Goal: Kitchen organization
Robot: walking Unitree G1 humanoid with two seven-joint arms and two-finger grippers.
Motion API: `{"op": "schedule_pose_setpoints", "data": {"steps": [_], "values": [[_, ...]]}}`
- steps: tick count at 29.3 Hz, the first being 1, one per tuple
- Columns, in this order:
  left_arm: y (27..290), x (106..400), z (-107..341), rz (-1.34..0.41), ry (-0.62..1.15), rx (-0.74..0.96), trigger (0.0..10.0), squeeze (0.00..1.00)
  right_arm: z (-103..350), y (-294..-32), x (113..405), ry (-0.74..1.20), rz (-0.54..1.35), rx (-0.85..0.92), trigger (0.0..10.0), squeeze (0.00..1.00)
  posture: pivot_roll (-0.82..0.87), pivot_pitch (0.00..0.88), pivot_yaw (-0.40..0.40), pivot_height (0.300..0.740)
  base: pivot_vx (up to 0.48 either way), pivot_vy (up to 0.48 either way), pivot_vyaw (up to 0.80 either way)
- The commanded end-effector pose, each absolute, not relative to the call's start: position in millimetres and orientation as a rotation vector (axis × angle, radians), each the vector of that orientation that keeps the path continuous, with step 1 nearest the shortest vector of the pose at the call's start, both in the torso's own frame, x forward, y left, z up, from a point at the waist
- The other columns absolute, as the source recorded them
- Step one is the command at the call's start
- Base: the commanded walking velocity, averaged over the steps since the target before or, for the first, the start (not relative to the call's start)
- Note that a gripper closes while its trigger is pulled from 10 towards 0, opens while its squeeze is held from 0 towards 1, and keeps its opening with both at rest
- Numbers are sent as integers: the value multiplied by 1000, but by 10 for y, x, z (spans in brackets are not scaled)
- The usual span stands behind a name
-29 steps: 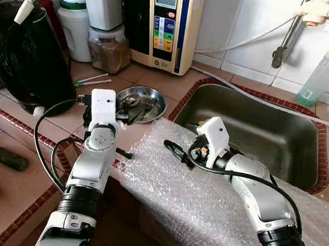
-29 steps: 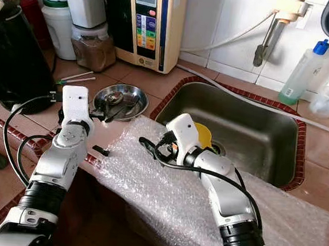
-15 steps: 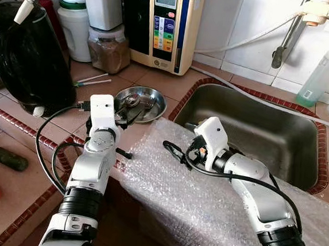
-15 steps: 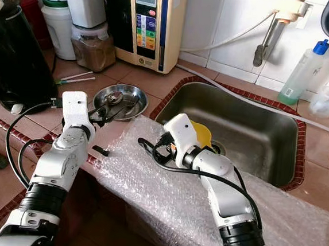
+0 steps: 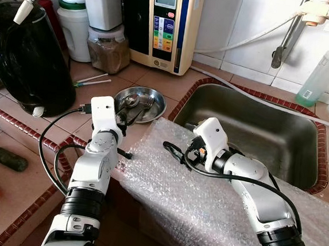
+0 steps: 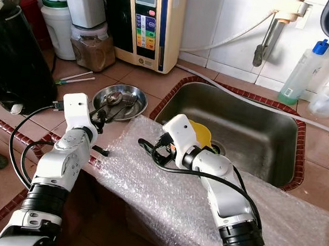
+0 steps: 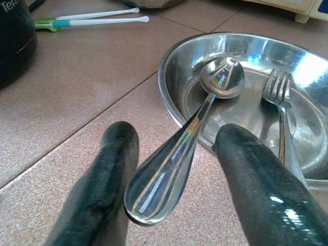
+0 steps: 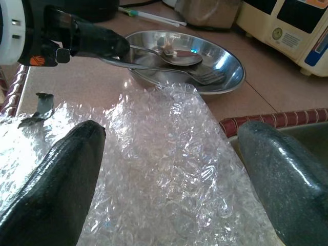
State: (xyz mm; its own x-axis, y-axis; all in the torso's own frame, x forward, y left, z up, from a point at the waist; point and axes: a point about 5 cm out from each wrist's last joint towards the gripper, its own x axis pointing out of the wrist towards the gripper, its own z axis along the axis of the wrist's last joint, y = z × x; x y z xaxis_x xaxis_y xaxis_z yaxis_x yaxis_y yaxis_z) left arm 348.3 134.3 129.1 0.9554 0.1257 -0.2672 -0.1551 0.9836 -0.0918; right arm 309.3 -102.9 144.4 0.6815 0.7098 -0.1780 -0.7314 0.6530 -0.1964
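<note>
The left gripper (image 7: 169, 205) is reaching along the bench (image 5: 151, 76) toward the steel dish (image 5: 141, 104), its two black fingers (image 7: 97, 195) spread with the spoon's handle lying in the gap between them. Neither finger seems to be pressing the handle yet. The spoon (image 7: 202, 110) is lying tilted, bowl down inside the dish and handle sticking out over the rim toward the gripper. A fork (image 7: 281, 110) is lying beside it in the same dish, tines near the spoon's bowl.

The step in hand looks like picking the spoon out of the dish. The next move probably calls for closing the fingers squarely on the handle's broad end, then lifting clear of the rim without dragging the dish or catching the fork.

The right gripper (image 8: 169, 179) is hovering, fingers wide apart and holding nothing, over the sheet of bubble wrap (image 5: 204, 201) that is draped across the bench edge just beside the dish and in front of the sink (image 5: 256, 128).

Around this, the bench is terracotta tile with a dark red trim. A black kettle (image 5: 26, 53) is standing to the robot's left, two toothbrushes (image 5: 93, 81) are lying beyond the dish, and a water filter unit (image 5: 164, 22) and jars are standing against the white tiled wall. A spray bottle (image 5: 324, 71) is standing behind the sink.
</note>
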Motion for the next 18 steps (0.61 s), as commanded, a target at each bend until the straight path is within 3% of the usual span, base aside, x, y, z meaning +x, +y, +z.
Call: {"op": "schedule_pose_setpoints", "data": {"steps": [1,18], "values": [[1356,3481,1290,151,275,-124,0,0,1425,-1011,3084,91,829,-274,10000,0,35,0,39,740,0,0,0],[1402,3496,1351,183,247,-129,0,0,1431,-1043,3112,87,805,-292,10000,0,30,0,38,740,0,0,0]]}}
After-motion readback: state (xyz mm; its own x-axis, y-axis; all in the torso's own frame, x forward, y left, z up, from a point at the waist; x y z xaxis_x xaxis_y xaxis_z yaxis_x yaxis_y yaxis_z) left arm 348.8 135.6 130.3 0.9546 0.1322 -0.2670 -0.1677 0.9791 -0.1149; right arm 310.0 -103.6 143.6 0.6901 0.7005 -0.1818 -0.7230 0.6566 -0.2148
